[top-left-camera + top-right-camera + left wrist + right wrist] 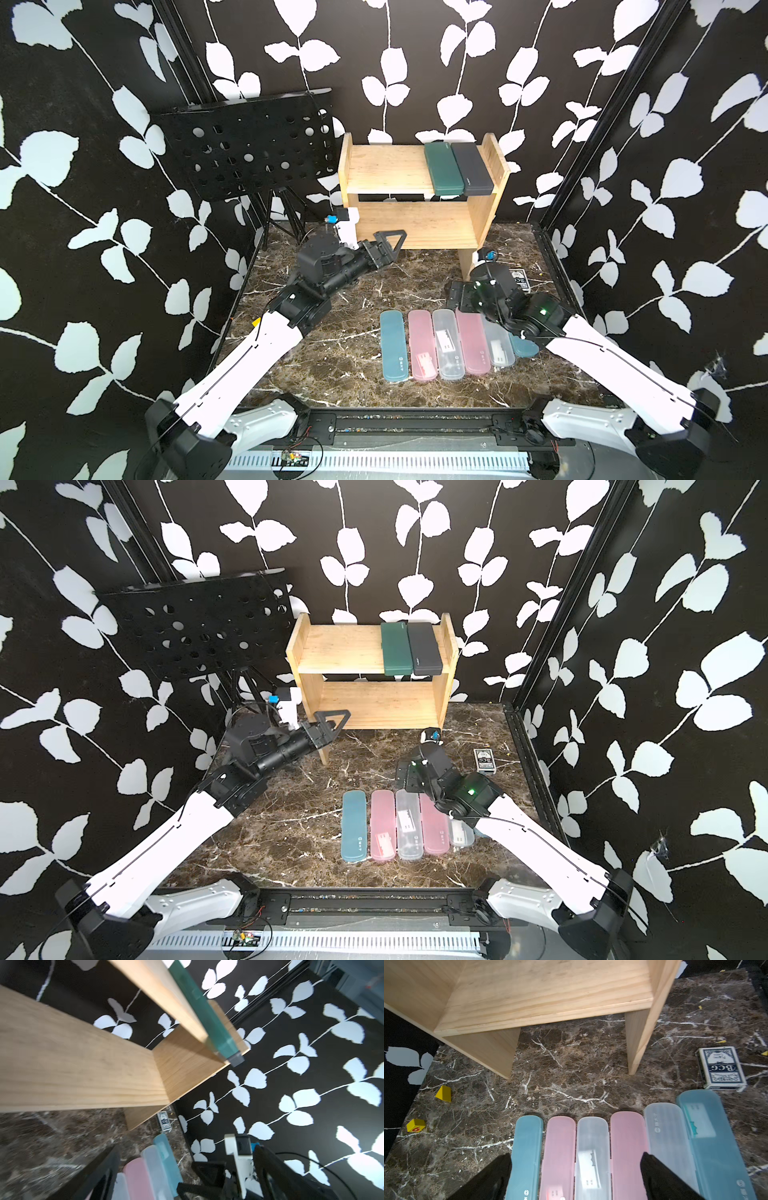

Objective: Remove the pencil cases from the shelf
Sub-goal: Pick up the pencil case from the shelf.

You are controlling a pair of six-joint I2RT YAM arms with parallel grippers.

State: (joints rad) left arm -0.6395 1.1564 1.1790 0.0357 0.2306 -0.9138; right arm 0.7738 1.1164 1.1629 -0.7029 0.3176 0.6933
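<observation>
The wooden shelf (386,168) (345,648) stands at the back. On the right of its top board lie a dark green pencil case (442,168) (396,648) and a dark grey one (471,168) (424,648); the lower board is bare. Several pencil cases lie in a row on the table, from a blue one (392,347) to another blue one (627,1136). My left gripper (386,249) (186,1159) is open and empty at the shelf's lower left front. My right gripper (459,297) (576,1156) hangs open above the row's far ends, holding nothing.
A black perforated music stand (249,145) stands left of the shelf. A card box (519,280) (720,1068) lies right of the shelf's leg. Two small yellow pieces (443,1094) (415,1125) lie on the marble table (332,357) near its left edge.
</observation>
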